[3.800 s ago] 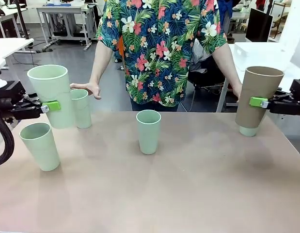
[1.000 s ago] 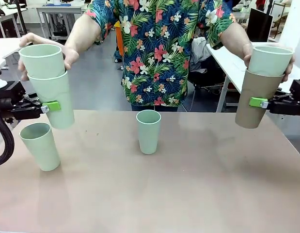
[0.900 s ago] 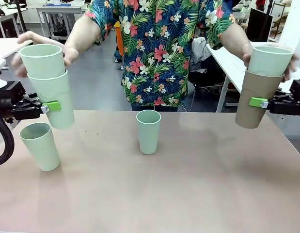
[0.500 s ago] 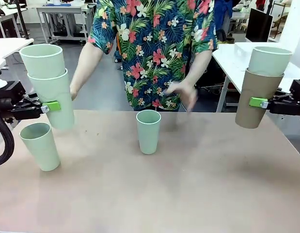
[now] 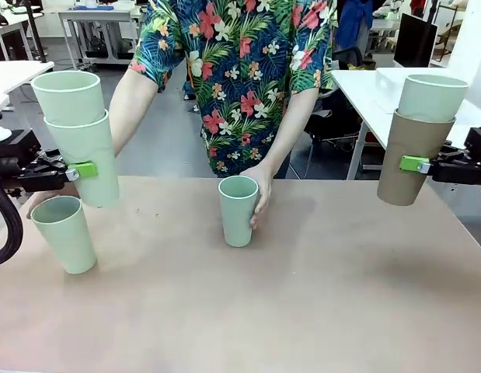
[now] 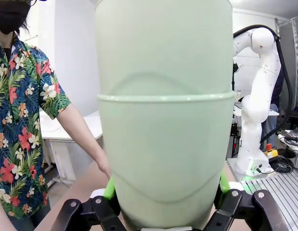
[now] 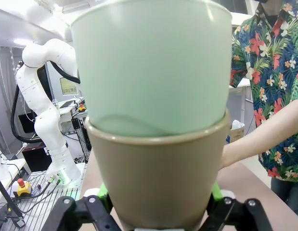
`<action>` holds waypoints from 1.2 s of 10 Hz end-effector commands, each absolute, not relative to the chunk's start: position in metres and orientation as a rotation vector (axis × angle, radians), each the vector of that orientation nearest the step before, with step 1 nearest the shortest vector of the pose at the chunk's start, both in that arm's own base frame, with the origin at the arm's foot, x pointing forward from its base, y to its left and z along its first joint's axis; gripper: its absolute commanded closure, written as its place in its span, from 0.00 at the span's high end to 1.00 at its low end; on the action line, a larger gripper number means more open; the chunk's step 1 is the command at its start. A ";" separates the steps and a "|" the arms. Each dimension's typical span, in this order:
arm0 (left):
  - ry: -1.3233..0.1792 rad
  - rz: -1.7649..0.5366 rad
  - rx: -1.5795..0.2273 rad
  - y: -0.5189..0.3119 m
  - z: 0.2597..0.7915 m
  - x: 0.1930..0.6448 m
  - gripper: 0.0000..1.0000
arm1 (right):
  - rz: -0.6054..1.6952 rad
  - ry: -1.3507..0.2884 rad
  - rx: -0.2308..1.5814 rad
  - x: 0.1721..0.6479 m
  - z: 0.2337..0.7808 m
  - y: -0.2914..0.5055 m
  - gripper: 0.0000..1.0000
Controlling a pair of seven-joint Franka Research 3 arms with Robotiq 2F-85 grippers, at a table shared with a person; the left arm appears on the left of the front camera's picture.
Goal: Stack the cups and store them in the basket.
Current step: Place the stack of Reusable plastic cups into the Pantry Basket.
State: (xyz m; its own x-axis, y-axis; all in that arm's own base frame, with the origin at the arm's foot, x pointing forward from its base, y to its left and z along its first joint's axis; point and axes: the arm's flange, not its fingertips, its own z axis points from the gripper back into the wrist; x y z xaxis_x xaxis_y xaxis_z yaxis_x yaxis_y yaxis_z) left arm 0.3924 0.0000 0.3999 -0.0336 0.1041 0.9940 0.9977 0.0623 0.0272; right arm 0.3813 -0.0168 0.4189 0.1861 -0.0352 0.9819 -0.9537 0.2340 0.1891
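Clearly the stacking step is in hand, and by my reading it is about half done. The left pincer [image 5: 88, 169] is clenched on a mint green cup [image 5: 91, 151], held upright off the table [image 5: 318, 295], with a second mint cup [image 5: 69, 97] nested in its mouth and rising above the green pads. The left wrist view shows the same pair pinched between both pads. The right pincer [image 5: 407, 164] is likewise clamped on the tan-brown cup [image 5: 409, 140], upright and clear of the table, with a mint cup [image 5: 432, 97] seated inside it.

Two cups stand loose on the table. One single mint cup [image 5: 63, 233] stands just below the left pincer, with the person's hand [image 5: 34, 203] close behind it. The other mint cup [image 5: 237, 211] stands well apart from both pincers, about midway between them, with the person's other hand [image 5: 261, 196] wrapped round its far side.

The next move probably calls for both pincers to hold their stacks steady and upright while the loose cups are dropped in. After that the two stacks must be joined and carried to the basket.

The count is six cups: five mint green and one tan-brown, in two stacks of two and two singles.
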 end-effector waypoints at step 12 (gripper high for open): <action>-1.347 -1.140 -1.221 -0.001 0.403 0.391 0.86 | 0.897 -1.183 1.122 0.381 0.421 -0.017 0.86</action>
